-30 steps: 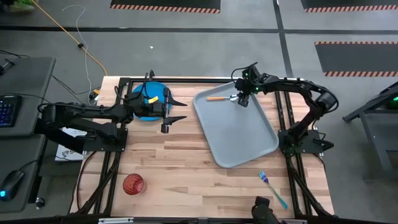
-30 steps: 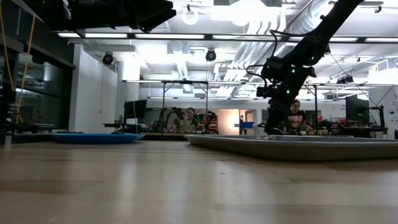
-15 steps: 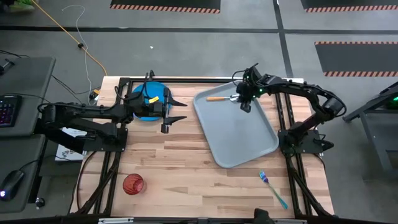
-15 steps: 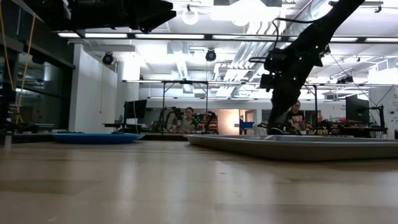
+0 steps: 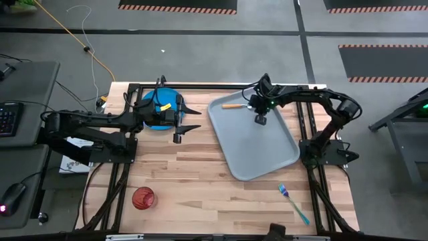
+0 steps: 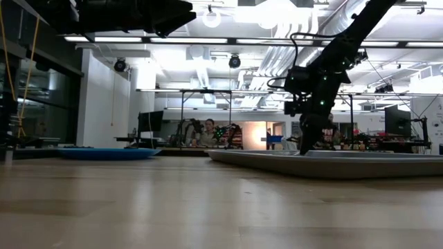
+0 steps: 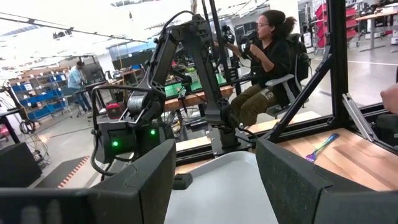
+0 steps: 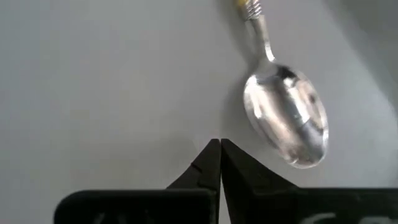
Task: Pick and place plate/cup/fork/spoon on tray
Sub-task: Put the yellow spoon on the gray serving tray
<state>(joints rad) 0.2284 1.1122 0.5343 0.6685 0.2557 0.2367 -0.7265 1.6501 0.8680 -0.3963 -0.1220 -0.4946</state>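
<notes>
The spoon, with an orange handle and a silvery bowl, lies on the floor of the grey tray near its far left corner. My right gripper is shut with nothing in it, pointing down at the tray just nearside of the spoon's bowl. My left gripper hangs open and empty above the table, between the blue plate and the tray. The red cup stands at the near left of the table. The blue fork lies at the near right. My right gripper's shut fingertips stand low over the tray's bare floor, beside the spoon's bowl and apart from it. I cannot tell whether they touch the tray.
The tray lies slantwise, its raised rim toward the table's middle. Bare wood stretches between the cup and the fork. A seated person shows in the room beyond the table. The table frame's black bars run along the far edge.
My right gripper has shut with nothing between its fingers. It has drawn a little toward the table's near edge, away from the spoon's bowl. The spoon has stayed where it lay on the tray.
</notes>
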